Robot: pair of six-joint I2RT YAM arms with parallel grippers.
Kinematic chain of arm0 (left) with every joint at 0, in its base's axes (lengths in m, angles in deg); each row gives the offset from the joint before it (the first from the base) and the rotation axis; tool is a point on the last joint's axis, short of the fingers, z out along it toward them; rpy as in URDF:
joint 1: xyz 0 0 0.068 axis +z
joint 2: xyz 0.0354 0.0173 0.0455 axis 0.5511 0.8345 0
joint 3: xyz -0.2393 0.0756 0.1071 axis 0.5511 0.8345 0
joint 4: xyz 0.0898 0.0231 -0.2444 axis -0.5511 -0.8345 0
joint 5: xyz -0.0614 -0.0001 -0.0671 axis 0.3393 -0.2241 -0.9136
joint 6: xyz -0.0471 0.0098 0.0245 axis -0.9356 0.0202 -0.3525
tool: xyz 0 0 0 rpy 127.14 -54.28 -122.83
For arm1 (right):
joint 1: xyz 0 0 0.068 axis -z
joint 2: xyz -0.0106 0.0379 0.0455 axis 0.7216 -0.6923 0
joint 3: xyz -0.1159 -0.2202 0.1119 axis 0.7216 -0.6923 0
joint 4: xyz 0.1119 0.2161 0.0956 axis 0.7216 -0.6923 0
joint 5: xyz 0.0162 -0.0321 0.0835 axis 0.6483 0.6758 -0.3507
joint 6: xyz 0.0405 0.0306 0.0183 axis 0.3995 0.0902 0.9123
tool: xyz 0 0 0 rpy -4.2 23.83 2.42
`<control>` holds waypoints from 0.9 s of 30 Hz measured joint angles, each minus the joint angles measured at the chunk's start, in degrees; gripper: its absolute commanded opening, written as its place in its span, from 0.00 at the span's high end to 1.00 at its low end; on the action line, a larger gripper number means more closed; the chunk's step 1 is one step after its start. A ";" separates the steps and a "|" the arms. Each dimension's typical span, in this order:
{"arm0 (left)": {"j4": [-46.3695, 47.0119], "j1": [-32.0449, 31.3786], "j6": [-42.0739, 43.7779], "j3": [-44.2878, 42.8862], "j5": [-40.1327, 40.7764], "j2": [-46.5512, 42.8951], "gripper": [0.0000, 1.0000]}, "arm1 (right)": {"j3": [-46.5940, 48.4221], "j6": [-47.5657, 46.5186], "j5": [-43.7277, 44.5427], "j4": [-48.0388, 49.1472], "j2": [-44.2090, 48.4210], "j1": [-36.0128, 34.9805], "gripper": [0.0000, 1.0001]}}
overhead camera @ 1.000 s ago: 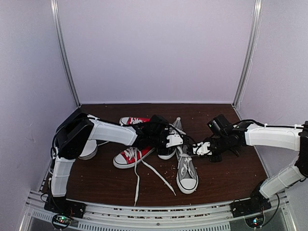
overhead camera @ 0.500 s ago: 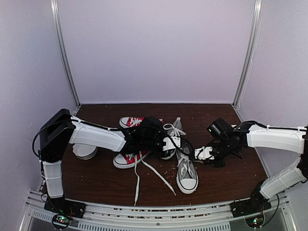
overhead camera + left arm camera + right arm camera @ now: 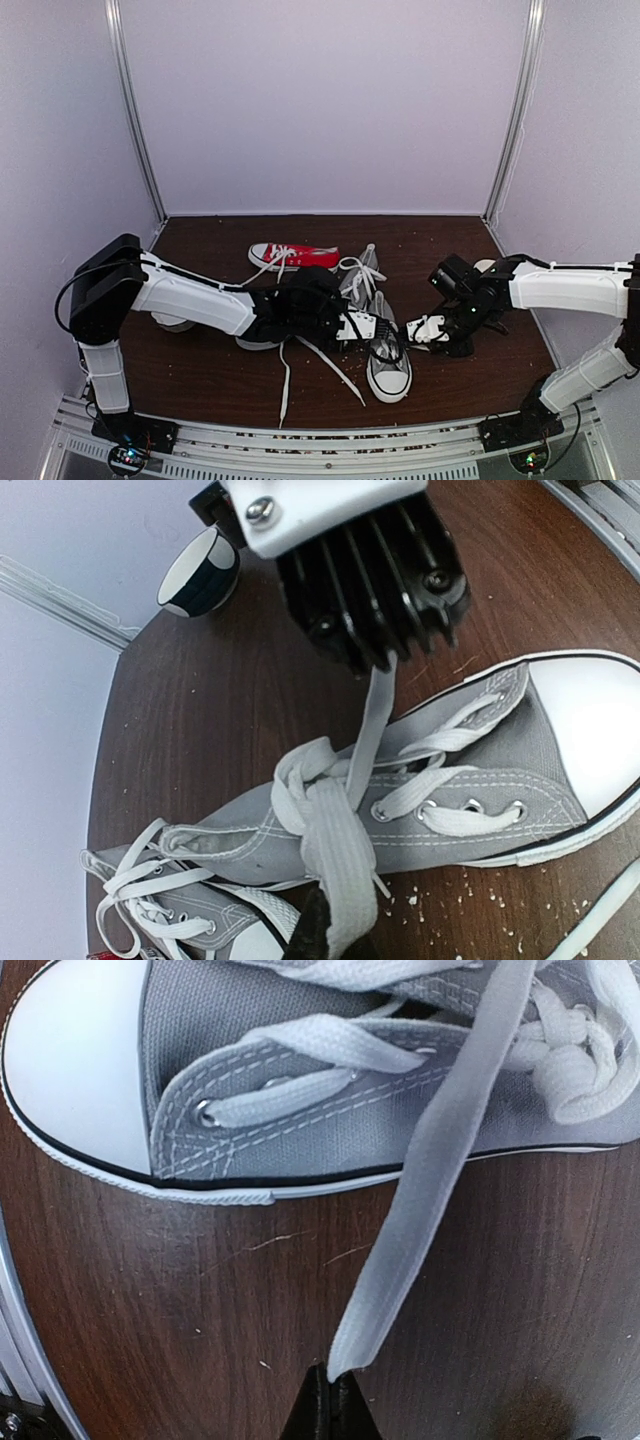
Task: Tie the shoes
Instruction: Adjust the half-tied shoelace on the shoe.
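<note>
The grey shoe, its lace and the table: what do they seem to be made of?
Grey shoe: matte woven canvas, by its weave and stitching; the toe cap is smooth white, probably rubber. Lace: flat woven white fabric. Table: dark brown wood grain, faintly glossy; perhaps veneer or laminate.

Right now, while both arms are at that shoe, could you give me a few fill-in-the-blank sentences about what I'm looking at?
1. The left gripper and right gripper each pinch a strand of white lace from the ____ shoe.
2. That shoe's rubber toe cap is ____.
3. The sneaker lying at the back, touched by neither gripper, is ____.
Missing words: grey; white; red.
</note>
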 measured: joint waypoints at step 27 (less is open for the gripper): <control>1.18 0.00 -0.04 2.45 2.25 -0.31 1.00 | 1.53 2.78 2.10 0.81 -2.89 4.59 0.94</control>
